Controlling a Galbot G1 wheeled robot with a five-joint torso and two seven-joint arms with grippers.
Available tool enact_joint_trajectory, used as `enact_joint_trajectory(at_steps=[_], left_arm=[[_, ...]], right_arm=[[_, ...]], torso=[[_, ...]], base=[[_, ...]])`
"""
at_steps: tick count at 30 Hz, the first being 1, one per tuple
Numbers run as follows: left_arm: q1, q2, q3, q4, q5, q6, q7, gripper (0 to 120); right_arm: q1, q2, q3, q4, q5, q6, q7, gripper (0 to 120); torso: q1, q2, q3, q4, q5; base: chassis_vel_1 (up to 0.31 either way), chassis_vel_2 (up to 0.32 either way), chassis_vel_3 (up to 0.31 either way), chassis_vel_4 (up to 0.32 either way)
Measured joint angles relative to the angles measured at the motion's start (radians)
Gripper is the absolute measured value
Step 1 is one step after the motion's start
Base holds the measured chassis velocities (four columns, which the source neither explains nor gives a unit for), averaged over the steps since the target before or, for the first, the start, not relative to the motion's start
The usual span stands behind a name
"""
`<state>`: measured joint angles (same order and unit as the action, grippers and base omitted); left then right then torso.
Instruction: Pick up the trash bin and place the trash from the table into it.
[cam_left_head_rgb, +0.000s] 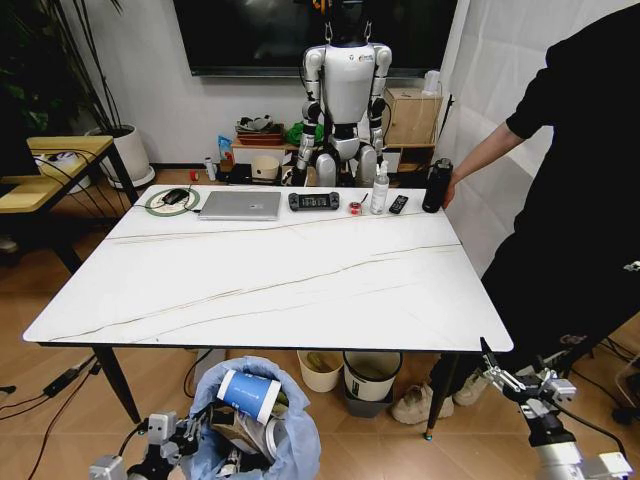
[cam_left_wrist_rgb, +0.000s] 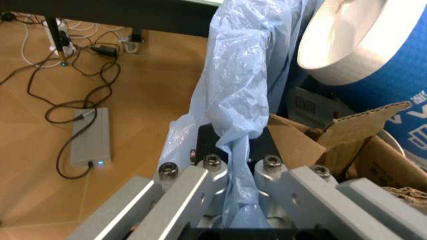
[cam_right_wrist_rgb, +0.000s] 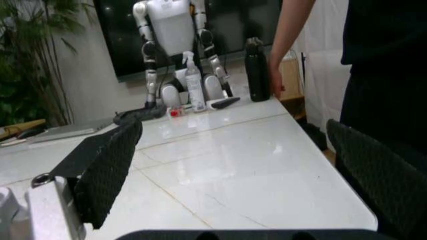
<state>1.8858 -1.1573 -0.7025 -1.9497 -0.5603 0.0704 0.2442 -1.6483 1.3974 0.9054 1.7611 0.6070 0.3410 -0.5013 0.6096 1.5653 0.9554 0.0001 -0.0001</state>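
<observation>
Left wrist view: left gripper (cam_left_wrist_rgb: 233, 172) fingers are clamped on the soft, slippery bag rim of the trash bin (cam_left_head_rgb: 262, 425), held below the table (cam_left_head_rgb: 300, 280); the load is probably light. Right gripper (cam_right_wrist_rgb: 233, 165) fingers are spread wide.

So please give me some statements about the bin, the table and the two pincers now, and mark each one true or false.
1. The left pincer is shut on the crinkled light-blue plastic bag lining the small round trash bin. True.
2. The blue paper cup stands on the white marble-look table. False: it lies in the bin, on top of the torn brown cardboard.
3. The right pincer holds the black bottle. False: its fingers are open with nothing between them, by the table's near right corner; a person's hand touches the bottle.
4. The silver laptop lies closed at the table's far edge. True.
5. The bin hangs below the table's near edge. True.
</observation>
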Motion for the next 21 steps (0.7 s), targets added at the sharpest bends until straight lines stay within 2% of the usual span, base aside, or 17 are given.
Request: enact_joint_trajectory(at_steps=[10, 21], left_arm=[[-0.001, -0.013, 0.007, 0.009, -0.018, -0.040, 0.002, 0], [-0.002, -0.024, 0.005, 0.013, -0.024, -0.033, 0.002, 0]], right_arm=[[0.003, -0.003, 0.004, -0.005, -0.010, -0.001, 0.013, 100], [0.004, -0.006, 0.001, -0.005, -0.009, -0.002, 0.014, 100]], torso=[[0.000, 0.000, 0.000, 0.0000, 0.0000], [-0.003, -0.006, -0.003, -0.0001, 0.0002]], base=[[0.000, 0.000, 0.000, 0.000], [0.000, 0.000, 0.000, 0.000]])
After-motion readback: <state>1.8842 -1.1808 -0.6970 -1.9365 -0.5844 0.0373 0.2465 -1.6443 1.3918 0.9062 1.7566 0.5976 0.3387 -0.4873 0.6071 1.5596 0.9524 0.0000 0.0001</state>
